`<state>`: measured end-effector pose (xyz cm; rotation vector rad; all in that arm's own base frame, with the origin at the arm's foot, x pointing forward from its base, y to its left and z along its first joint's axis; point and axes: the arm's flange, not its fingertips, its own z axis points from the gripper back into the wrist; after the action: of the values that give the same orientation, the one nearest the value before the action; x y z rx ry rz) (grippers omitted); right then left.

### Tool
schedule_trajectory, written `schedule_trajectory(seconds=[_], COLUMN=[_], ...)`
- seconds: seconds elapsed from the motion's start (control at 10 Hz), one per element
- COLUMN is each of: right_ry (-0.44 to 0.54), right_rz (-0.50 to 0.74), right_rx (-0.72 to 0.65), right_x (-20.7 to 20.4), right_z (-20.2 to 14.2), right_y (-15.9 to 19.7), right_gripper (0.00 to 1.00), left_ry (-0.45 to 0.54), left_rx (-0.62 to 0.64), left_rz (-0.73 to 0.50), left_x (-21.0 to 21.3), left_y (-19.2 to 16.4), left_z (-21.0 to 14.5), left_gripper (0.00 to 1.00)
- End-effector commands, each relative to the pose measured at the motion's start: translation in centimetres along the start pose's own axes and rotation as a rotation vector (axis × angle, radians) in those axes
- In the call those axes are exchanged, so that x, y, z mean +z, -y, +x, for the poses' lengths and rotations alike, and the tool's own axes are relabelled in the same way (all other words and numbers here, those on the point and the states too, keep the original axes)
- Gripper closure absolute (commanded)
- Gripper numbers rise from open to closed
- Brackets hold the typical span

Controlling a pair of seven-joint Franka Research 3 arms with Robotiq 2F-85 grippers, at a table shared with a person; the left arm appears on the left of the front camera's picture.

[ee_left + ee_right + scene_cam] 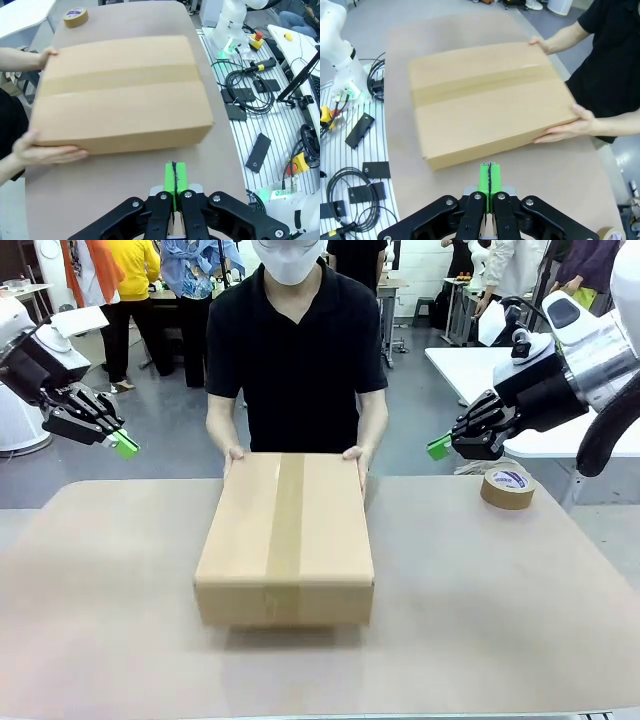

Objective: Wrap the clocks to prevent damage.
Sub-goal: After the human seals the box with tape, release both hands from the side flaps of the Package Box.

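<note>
Taped cardboard box [285, 540] (contents hidden) sits between person's hands [232, 454]; left claw [126, 446] and right claw [439, 447] closed, empty.

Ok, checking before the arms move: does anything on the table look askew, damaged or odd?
Nothing stands out. The taped cardboard box is intact, held just above mid-table, the person's hands on its far end; the tape roll lies flat to the right.

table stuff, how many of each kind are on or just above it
cardboard box: 1
roll of tape: 1
total: 2
</note>
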<state>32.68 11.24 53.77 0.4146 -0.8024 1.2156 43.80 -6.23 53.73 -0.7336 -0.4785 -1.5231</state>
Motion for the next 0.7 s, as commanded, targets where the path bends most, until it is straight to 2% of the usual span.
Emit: schedule_trajectory(seconds=[0.0,0.6], right_ry=[-0.020,-0.020], right_rz=[-0.006,-0.006], right_rx=[-0.022,-0.022], right_x=[-0.44,-0.44], right_z=[-0.27,-0.27], right_y=[-0.21,-0.21], right_gripper=[0.99,0.99], left_ry=[0.004,0.004], left_rx=[-0.005,-0.005], left_rz=[0.004,0.004], left_x=[0.22,0.22], left_y=[-0.23,-0.23], left_z=[0.26,0.26], left_gripper=[1.00,1.00])
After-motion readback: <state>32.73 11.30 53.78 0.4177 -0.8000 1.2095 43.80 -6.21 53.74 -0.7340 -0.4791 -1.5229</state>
